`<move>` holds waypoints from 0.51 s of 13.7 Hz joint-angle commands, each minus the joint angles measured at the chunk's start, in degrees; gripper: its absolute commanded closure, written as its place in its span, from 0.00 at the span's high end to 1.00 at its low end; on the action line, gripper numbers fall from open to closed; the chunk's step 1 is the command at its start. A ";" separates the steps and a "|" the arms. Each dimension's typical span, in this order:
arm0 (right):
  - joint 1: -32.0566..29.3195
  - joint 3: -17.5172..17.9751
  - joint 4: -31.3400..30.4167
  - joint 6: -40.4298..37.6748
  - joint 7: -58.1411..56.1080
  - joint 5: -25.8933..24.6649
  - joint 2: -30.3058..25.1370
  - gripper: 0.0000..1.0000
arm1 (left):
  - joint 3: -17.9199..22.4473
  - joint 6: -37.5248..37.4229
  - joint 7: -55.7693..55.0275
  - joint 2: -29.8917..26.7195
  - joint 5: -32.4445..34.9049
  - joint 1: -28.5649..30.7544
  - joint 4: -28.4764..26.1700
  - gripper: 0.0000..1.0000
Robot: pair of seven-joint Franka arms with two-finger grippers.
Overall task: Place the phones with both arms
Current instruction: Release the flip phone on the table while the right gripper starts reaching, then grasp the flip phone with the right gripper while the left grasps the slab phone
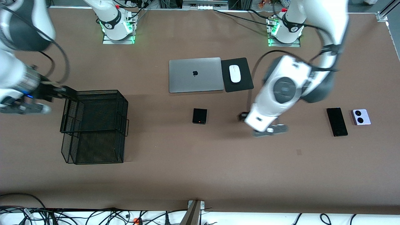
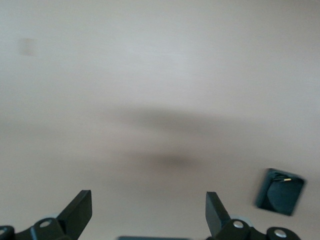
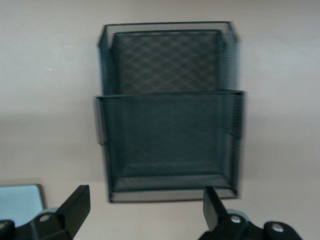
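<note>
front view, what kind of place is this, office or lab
Likely a robotics lab: two white robot arms bolted to a brown table, loose cables along its edge, a staged grey laptop.

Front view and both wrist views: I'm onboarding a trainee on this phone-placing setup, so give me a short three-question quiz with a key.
1. True or false: the black flip phone lies inside the wire mesh basket.
2. Which is nearer the left arm's end of the table: A) the slim black phone, B) the lilac-white flip phone?
3. Fill in: the left gripper is ____ and holds nothing.

Key: 1 false, it lies on the table. 2 B. 3 open; the right gripper, by the basket, is open too.
</note>
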 commanded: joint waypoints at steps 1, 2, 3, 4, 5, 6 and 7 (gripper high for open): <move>5.92 1.29 0.39 3.76 9.97 -0.12 2.91 1.00 | -0.54 -4.23 8.30 -2.90 2.14 5.85 -1.69 1.00; 8.90 1.47 0.48 5.60 13.49 -0.73 4.40 1.00 | -0.63 -4.32 10.85 -3.52 4.15 8.13 -1.87 1.00; 11.89 1.48 0.57 6.66 16.57 -2.22 5.72 1.00 | -0.54 -4.41 13.74 -4.13 5.83 9.46 -2.30 1.00; 14.79 1.56 1.61 7.54 19.64 -3.88 7.21 1.00 | -0.63 -4.58 15.95 -4.49 8.02 11.04 -2.65 1.00; 17.95 1.56 4.15 8.34 22.81 -5.03 9.75 1.00 | -0.54 -4.76 17.54 -4.67 8.82 13.75 -3.01 1.00; 20.42 1.56 7.48 8.26 24.58 -5.04 12.90 1.00 | -0.63 -4.76 18.60 -4.58 8.83 15.96 -3.27 1.00; 23.58 1.56 10.30 8.43 26.51 -5.22 15.72 1.00 | -0.63 -4.59 20.70 -4.58 8.83 18.76 -4.23 1.00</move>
